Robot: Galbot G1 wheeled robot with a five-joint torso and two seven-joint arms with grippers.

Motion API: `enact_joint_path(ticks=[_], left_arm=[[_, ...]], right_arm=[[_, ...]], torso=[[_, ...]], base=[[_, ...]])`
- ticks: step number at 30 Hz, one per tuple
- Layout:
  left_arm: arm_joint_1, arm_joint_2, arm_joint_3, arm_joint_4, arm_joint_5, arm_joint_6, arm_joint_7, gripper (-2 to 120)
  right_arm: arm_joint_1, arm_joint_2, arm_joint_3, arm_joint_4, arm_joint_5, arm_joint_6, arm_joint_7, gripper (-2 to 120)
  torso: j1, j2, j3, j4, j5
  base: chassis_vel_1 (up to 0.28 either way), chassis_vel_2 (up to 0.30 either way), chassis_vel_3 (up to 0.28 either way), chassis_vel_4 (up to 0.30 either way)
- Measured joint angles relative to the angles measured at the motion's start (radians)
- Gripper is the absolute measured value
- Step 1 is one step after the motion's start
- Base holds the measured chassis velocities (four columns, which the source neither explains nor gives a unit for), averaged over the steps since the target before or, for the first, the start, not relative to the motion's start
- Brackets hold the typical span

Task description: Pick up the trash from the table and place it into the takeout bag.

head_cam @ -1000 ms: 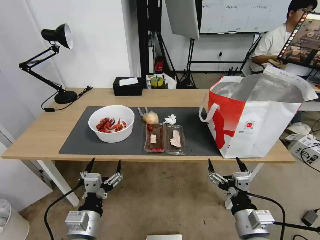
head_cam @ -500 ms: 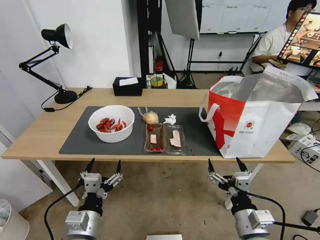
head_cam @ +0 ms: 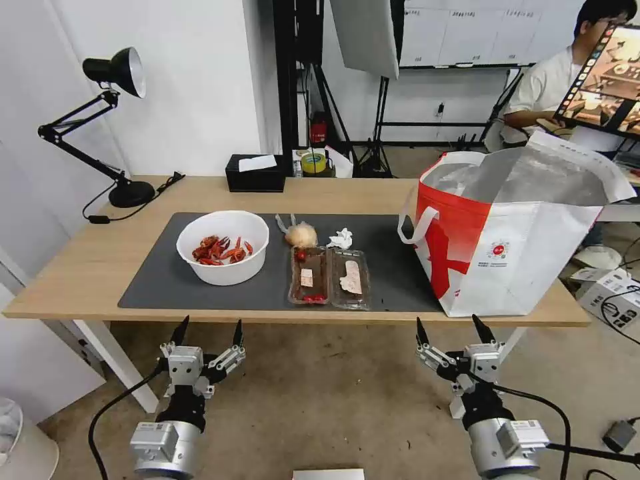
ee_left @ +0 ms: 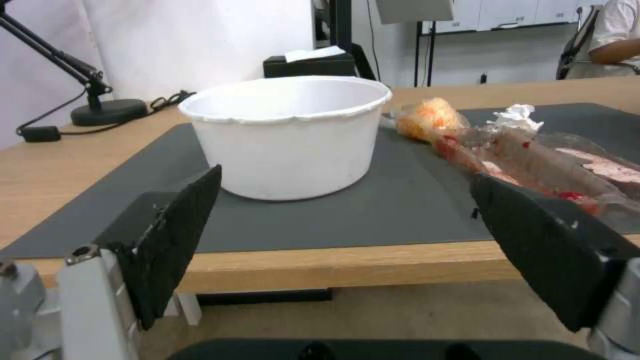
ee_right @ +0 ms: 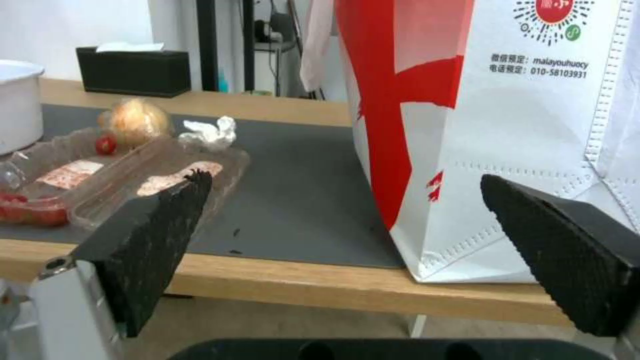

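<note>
A studio-like lab: softbox (head_cam: 365, 33) on stands, monitor (head_cam: 603, 80), bare floor

Bright, even indoor light; soft shadows, wrist views slightly blurred.

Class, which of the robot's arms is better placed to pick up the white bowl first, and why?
Probably the left. Its open hand waits just off the table edge nearly in front of the bowl; the right hand sits by the bag.

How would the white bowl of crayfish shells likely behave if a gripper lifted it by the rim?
The white bowl looks thin-walled with a wavy rim, so it may flex when pinched. Its crayfish shells cover only part of the bottom, so it is probably light, though they could slide if tilted.
</note>
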Motion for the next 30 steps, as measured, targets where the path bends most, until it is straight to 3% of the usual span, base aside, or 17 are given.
enact_joint_path(ticks=[6,8,10,12,16,21,24,30], left_arm=[[-0.001,0.004,-0.005,-0.005,-0.018,0.011,-0.003,100],[-0.008,0.023,-0.030,-0.034,-0.084,0.056,-0.030,100],[-0.009,0.028,-0.037,-0.041,-0.102,0.068,-0.036,100],[-0.015,0.043,-0.056,-0.065,-0.156,0.105,-0.059,100],[-0.018,0.062,-0.081,-0.093,-0.230,0.141,-0.082,100],[-0.027,0.088,-0.109,-0.129,-0.336,0.189,-0.114,100],[-0.029,0.092,-0.108,-0.130,-0.348,0.192,-0.114,100],[-0.029,0.097,-0.106,-0.123,-0.349,0.179,-0.105,100]], right_arm=[[-0.003,-0.058,0.034,0.021,0.057,-0.037,0.000,100],[-0.009,-0.137,0.082,0.053,0.139,-0.093,0.003,100],[-0.010,-0.162,0.097,0.062,0.164,-0.111,0.003,100],[-0.017,-0.261,0.157,0.102,0.266,-0.180,0.006,100],[-0.023,-0.352,0.212,0.138,0.359,-0.244,0.008,100],[-0.024,-0.363,0.218,0.141,0.371,-0.253,0.009,100],[-0.024,-0.363,0.217,0.141,0.380,-0.253,0.009,100],[0.022,-0.349,0.156,0.050,0.522,-0.208,-0.028,100]], torso=[[0.000,0.000,0.000,0.0000,-0.0002],[0.000,0.000,0.000,0.0000,0.0002],[0.000,0.000,0.000,0.0000,0.0003],[0.000,0.000,0.000,0.0000,0.0003],[0.000,0.000,0.000,0.0003,0.0002],[0.000,0.000,0.000,0.0001,0.0003],[0.000,0.000,0.000,-0.0002,0.0001],[0.000,0.000,0.000,0.0001,-0.0002]], base=[[0.000,0.000,0.000,0.000],[0.000,0.000,0.000,0.000],[0.000,0.000,0.000,0.000],[0.000,0.000,0.000,0.000],[0.000,0.000,0.000,0.000],[0.000,0.000,0.000,0.000],[0.000,0.000,0.000,0.000],[0.000,0.000,0.000,0.000]])
